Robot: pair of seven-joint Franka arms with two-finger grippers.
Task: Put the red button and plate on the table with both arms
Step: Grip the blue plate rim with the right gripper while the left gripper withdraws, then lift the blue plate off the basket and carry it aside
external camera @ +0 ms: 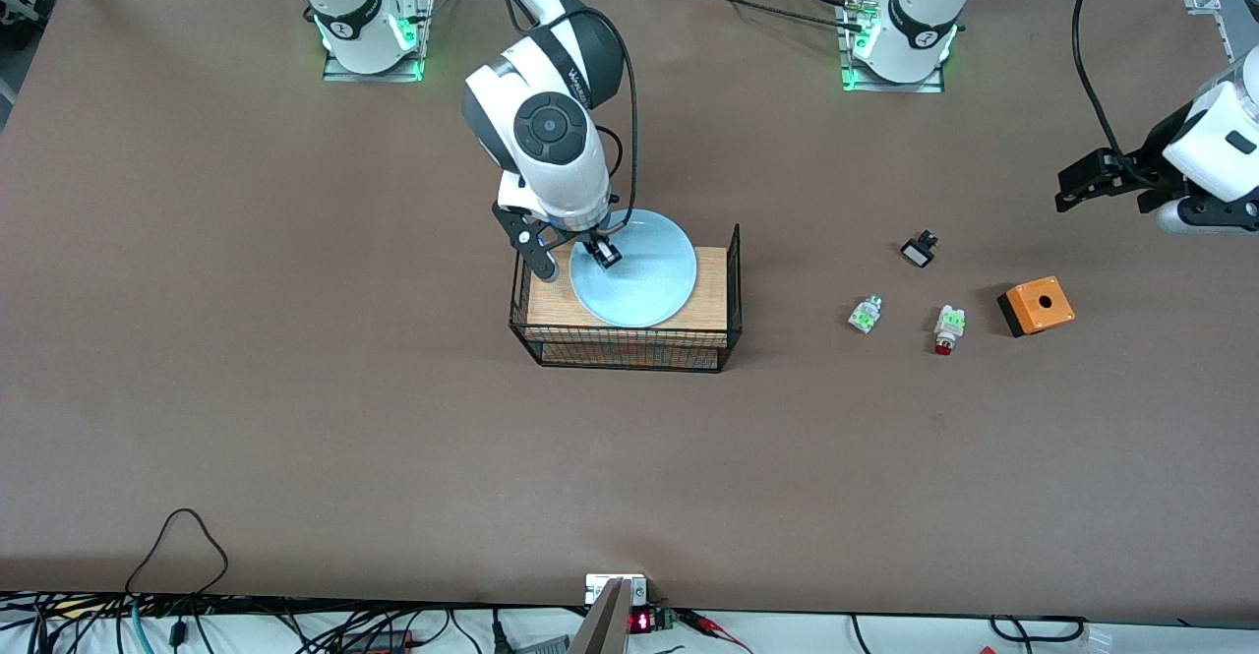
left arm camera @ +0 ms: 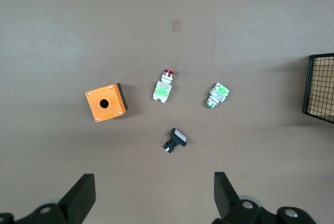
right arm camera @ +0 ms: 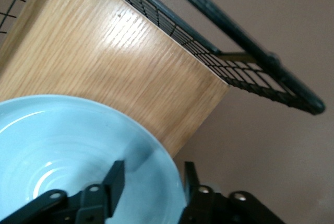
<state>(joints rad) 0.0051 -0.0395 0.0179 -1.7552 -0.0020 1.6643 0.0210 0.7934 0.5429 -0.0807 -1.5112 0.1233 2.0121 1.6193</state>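
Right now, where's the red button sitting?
The red button lies on the table toward the left arm's end, between the capless whitish-green part and the orange box, nearer the front camera than the small black part.

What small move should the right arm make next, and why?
Probably shut the right tool on the plate. Its open fingers straddle the plate's rim, one above the dish and one outside the edge, while the plate sits on the rack. The left tool hangs open over the red button and the other small parts.
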